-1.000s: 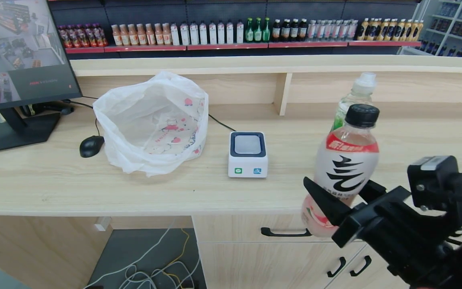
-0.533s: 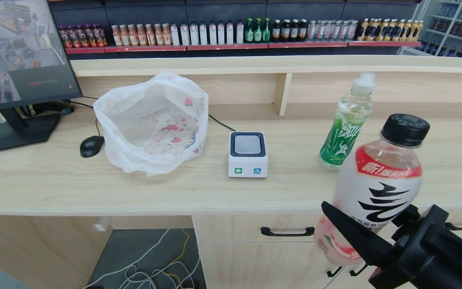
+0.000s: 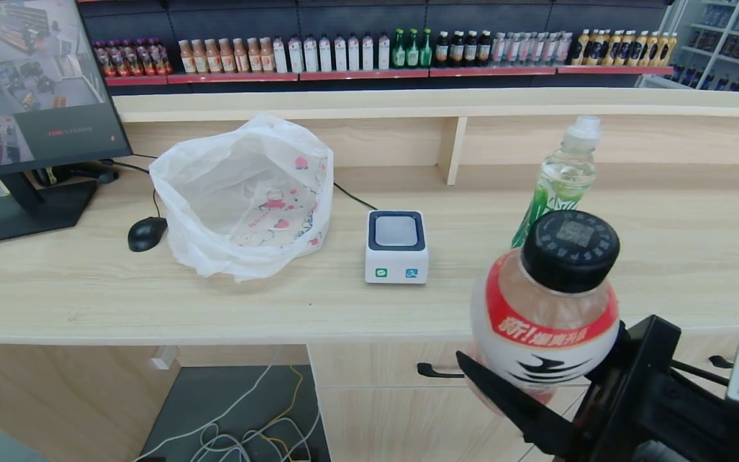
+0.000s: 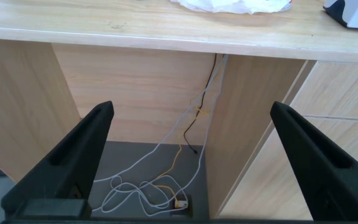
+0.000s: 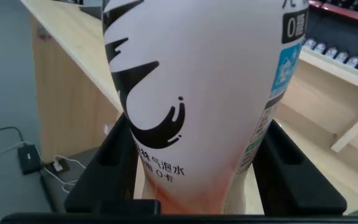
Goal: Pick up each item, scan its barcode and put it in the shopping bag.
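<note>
A pale wooden counter spans the middle, with stocked shelves at twelve o'clock, a monitor at ten and loose cables on the grey floor at seven.

Counter, shopping bag, scanner, green bottle, mouse

I see: near bottle, white label with black brush strokes, red band, black cap; far bottle, green label, white cap; shopping bag, translucent white, red prints; scanner, white, navy-framed.

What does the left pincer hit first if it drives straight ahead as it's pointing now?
Likely the hanging cables in the open bay under the counter, then its back panel; depth unclear.
</note>
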Controlling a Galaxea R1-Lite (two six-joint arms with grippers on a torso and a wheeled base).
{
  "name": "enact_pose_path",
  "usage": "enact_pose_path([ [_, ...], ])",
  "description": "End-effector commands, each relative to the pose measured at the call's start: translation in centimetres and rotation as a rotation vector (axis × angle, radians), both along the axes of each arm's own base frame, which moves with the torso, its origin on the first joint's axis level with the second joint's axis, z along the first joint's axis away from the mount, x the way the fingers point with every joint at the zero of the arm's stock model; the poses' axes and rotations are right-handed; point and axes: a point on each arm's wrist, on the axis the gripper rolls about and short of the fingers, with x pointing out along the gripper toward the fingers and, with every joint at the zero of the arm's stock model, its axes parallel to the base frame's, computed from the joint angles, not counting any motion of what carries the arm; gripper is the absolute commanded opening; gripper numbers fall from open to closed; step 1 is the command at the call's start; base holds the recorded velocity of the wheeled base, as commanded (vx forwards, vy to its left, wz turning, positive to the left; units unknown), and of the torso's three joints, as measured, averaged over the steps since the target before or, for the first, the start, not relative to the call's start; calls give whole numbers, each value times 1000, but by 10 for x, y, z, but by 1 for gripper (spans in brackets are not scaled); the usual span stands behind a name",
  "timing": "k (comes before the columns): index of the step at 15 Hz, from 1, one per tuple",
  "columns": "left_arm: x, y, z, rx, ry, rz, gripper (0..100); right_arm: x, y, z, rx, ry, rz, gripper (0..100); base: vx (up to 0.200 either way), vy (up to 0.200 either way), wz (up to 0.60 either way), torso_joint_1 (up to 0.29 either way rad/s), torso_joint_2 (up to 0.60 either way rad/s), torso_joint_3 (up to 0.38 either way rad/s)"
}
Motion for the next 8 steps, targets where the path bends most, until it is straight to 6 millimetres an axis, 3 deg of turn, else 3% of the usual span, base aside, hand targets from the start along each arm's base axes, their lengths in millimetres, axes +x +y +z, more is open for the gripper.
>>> enact_pose_path([
  [1, 0, 0, 0, 0, 0, 0, 100, -6, 17, -7, -69, -35, 59, 0, 0, 0, 0, 0, 0, 0],
  [8, 0, 0, 0, 0, 0, 1, 100, -23, 21, -12, -241, -274, 101, 0, 0, 0, 0, 0, 0, 0],
])
